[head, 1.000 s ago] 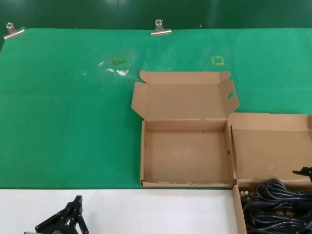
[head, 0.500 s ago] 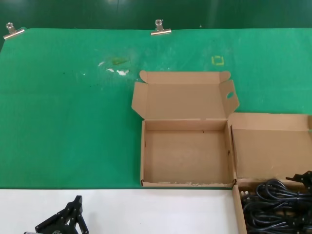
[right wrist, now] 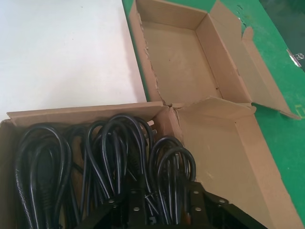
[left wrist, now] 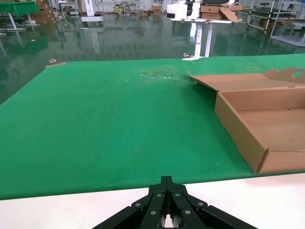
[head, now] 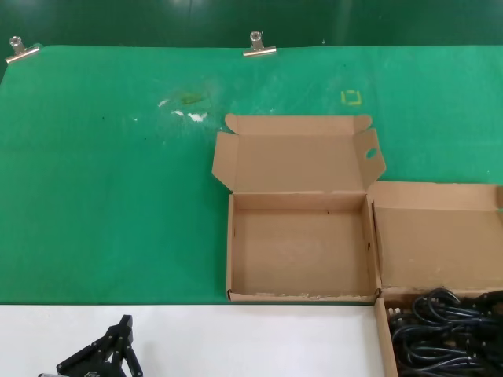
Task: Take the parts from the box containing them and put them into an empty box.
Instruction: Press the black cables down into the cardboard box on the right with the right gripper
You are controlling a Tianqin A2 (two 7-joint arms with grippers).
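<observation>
Nothing moved yet: cables [right wrist: 114, 157] fill the 4 o'clock box [right wrist: 228, 143]; empty box [head: 302, 251] bare; right gripper [right wrist: 164, 200] open above cables, left gripper [left wrist: 164, 210] parked closed

Right claw [right wrist: 162, 210] has dropped lower over the parts [right wrist: 114, 162]

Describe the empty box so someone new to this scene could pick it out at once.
Of two open brown cardboard boxes, one sits on the green mat at its near edge, the other nearer and to the right on the white surface. The empty box is the one nearer the mat's middle. Its raised lid has a flap with a round hole, and nothing lies inside; its neighbour holds black cables.
</observation>
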